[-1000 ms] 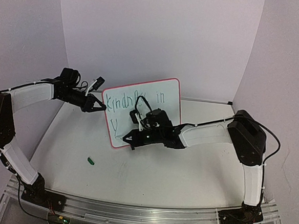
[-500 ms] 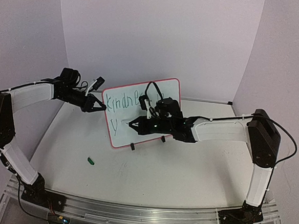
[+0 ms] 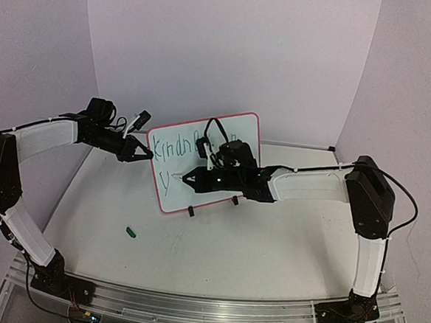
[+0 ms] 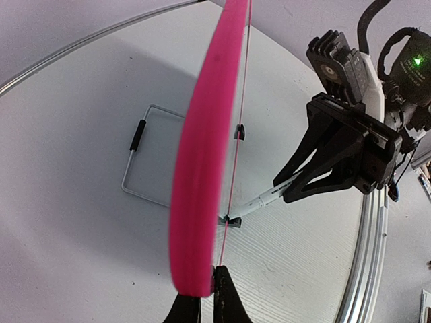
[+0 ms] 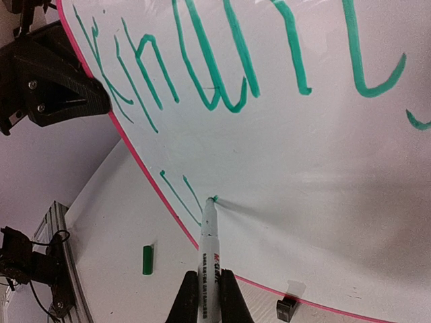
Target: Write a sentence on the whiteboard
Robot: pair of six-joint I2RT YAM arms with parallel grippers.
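Top external: left tool [image 3: 148, 155] pinches whiteboard [image 3: 248, 136] left edge; right tool [image 3: 187, 179] pinches marker [image 5: 208, 237].

A whiteboard [image 3: 176, 196] stands upright on the table [image 3: 269, 246] and blocks part of the way from front to back. The left gripper [image 3: 148, 155] is clamped on the board's left edge, so that side is closed off. The right arm [image 3: 310, 186] reaches in from the right across the board's face. Its right gripper [image 3: 187, 179] holds a marker [image 5: 207, 242] with the tip on the board's lower left. Just behind the board, a wire stand [image 4: 138, 165] lies flat on the table. In front of the board the table is open, apart from a small green cap [image 3: 131, 232] at front left. There is also open table to the right of the board, beyond the right arm.
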